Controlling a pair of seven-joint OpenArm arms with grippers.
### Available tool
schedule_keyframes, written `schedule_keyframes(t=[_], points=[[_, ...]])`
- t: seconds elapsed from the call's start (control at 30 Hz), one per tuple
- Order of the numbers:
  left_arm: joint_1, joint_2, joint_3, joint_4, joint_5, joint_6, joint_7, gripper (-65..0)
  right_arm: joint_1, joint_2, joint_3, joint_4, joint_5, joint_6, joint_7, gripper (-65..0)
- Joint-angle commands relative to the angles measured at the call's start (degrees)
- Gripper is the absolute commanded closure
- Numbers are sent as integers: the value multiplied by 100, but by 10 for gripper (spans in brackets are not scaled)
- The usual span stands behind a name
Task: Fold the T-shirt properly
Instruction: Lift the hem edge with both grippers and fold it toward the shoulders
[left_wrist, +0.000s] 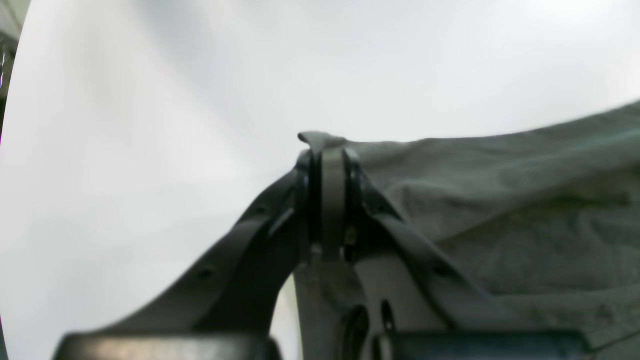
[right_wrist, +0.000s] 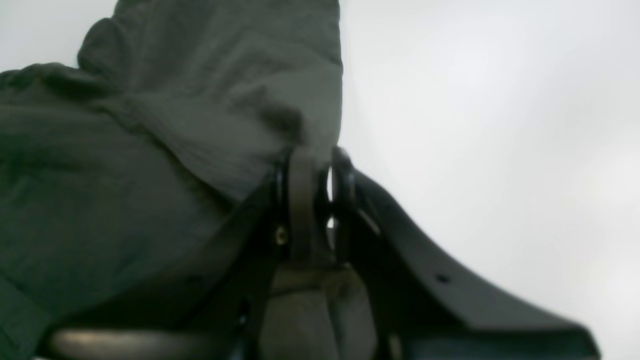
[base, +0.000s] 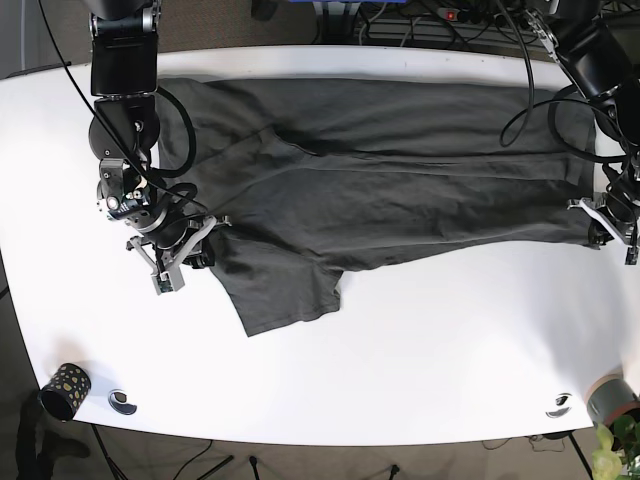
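Observation:
A dark grey T-shirt (base: 400, 190) lies spread across the white table (base: 420, 350), with one sleeve pointing toward the front edge. My left gripper (base: 600, 232) sits at the shirt's right end. In the left wrist view my left gripper (left_wrist: 327, 155) is shut on a pinched fold of the T-shirt (left_wrist: 525, 210). My right gripper (base: 200, 250) is at the shirt's left edge. In the right wrist view my right gripper (right_wrist: 312, 170) has a strip of the T-shirt (right_wrist: 150, 150) loose between its slightly open fingers, with a thin gap beside it.
A dark patterned cup (base: 62, 385) and a small round object (base: 122, 400) sit at the front left corner. Another small round object (base: 560, 403) and a grey pot (base: 612, 395) are at the front right. Cables (base: 430, 15) run behind the table.

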Motion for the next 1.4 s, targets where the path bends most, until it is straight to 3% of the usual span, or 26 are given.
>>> schedule_keyframes(t=[0.0,0.13,0.2,0.4,0.43,0.8,0.9,1.03,1.2,1.37], points=[[-93,-144,-41,211,-69,-6,-109,0,158,95,30,137,82,24,127,-57],[65,-135,-41,457,-69,-6,-109,0,158,95,39,137,56,16,127,-65],[82,-135,-41,483,-69,-6,-109,0,193,86,39,31,47,7,127,-103],[82,-56,-6,439,-69,-6,-109,0,395,51,39,-365,47,-2,154,-425],[82,-12,-15,439,-60,-6,-109,0,412,51,30,-470,47,-2,162,-452],[74,23,3,439,-51,-6,-109,0,949,-116,4,-1367,47,7,162,-457],[74,23,3,439,-51,-6,-118,0,958,-143,4,-1384,47,7,162,-417],[74,23,3,439,-42,-6,-118,0,931,-204,4,-1384,47,7,162,-285],[74,23,3,439,-42,-6,-109,0,922,-222,-5,-1393,47,33,171,-13],[74,23,3,439,-42,-6,-109,0,834,-222,-5,-1349,47,42,171,0]])
